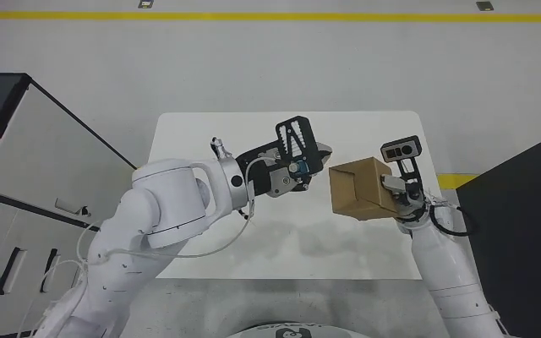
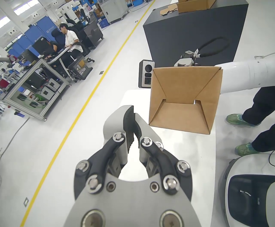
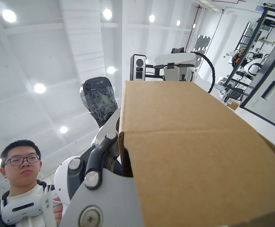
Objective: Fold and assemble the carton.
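Note:
The brown carton (image 1: 362, 188) is held above the right side of the white table (image 1: 254, 127). My right gripper (image 1: 394, 191) is shut on its wall at the side away from the other arm. In the right wrist view one finger (image 3: 105, 139) presses against the carton's edge (image 3: 182, 150). My left gripper (image 1: 323, 158) hovers just left of the carton, shut and with nothing in it. In the left wrist view its pads (image 2: 129, 120) meet, and the carton's end with its folded flaps (image 2: 184, 96) faces them a short way ahead.
A black cabinet (image 1: 507, 203) stands right of the table, and loose cardboard pieces (image 2: 171, 8) lie on its top. A dark-topped cabinet (image 1: 51, 144) stands to the left. The table's front and left parts (image 1: 254, 245) are bare.

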### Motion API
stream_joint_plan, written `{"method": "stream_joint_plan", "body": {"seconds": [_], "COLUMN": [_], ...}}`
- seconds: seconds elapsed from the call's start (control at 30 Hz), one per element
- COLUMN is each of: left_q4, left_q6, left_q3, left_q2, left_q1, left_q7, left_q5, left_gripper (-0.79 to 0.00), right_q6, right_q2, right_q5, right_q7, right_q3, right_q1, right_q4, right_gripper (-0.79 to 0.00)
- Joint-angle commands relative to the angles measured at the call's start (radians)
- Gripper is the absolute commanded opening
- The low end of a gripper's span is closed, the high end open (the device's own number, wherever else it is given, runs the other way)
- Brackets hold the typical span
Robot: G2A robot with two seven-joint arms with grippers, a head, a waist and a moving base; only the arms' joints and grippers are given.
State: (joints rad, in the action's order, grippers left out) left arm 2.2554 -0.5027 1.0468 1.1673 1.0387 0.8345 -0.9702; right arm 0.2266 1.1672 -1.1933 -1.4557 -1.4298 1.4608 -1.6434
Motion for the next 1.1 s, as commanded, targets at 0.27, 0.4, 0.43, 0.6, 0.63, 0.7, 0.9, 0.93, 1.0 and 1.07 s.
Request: {"method": "stream_joint_plan", "body": {"seconds": [0.27, 0.4, 0.43, 0.6, 0.63, 0.7, 0.9, 0.93, 1.0, 1.07], "left_q4": [0.016, 0.012, 0.007, 0.015, 0.015, 0.004, -0.036, -0.033, -0.033, -0.033], "left_q6": [-0.04, -0.069, -0.079, -0.105, -0.105, -0.112, -0.123, -0.117, -0.117, -0.117], "left_q3": [0.025, 0.026, 0.024, 0.023, 0.023, 0.015, -0.023, -0.023, -0.023, -0.023], "left_q2": [-0.008, -0.013, -0.014, -0.016, -0.016, -0.018, -0.019, -0.019, -0.019, -0.019], "left_q1": [-0.028, -0.041, -0.049, -0.069, -0.069, -0.055, -0.044, -0.048, -0.048, -0.048], "left_q7": [0.032, 0.094, 0.121, 0.153, 0.153, 0.142, 0.095, 0.1, 0.1, 0.1], "left_q5": [-0.012, 0.063, 0.096, 0.104, 0.104, 0.106, 0.142, 0.13, 0.13, 0.13], "left_gripper": [0.0, 0.0, 0.0, 0.0, 0.0, 0.0, 0.0, 0.0, 0.0, 0.0], "right_q6": [0.007, 0.003, 0.001, 0.011, 0.011, 0.009, 0.005, 0.012, 0.012, 0.012], "right_q2": [-0.019, -0.024, -0.025, -0.026, -0.026, -0.026, -0.027, -0.028, -0.028, -0.028], "right_q5": [0.268, 0.314, 0.317, 0.332, 0.332, 0.341, 0.343, 0.355, 0.355, 0.355], "right_q7": [0.043, 0.04, 0.038, 0.037, 0.037, 0.054, 0.064, 0.07, 0.07, 0.07], "right_q3": [-0.071, -0.08, -0.08, -0.084, -0.084, -0.08, -0.063, -0.067, -0.067, -0.067], "right_q1": [-0.039, -0.054, -0.057, -0.062, -0.062, -0.061, -0.069, -0.074, -0.074, -0.074], "right_q4": [-0.04, -0.038, -0.037, -0.035, -0.035, -0.046, -0.069, -0.067, -0.067, -0.067], "right_gripper": [-0.785, -0.785, -0.785, -0.785, -0.785, -0.785, -0.785, -0.785, -0.785, -0.785]}}
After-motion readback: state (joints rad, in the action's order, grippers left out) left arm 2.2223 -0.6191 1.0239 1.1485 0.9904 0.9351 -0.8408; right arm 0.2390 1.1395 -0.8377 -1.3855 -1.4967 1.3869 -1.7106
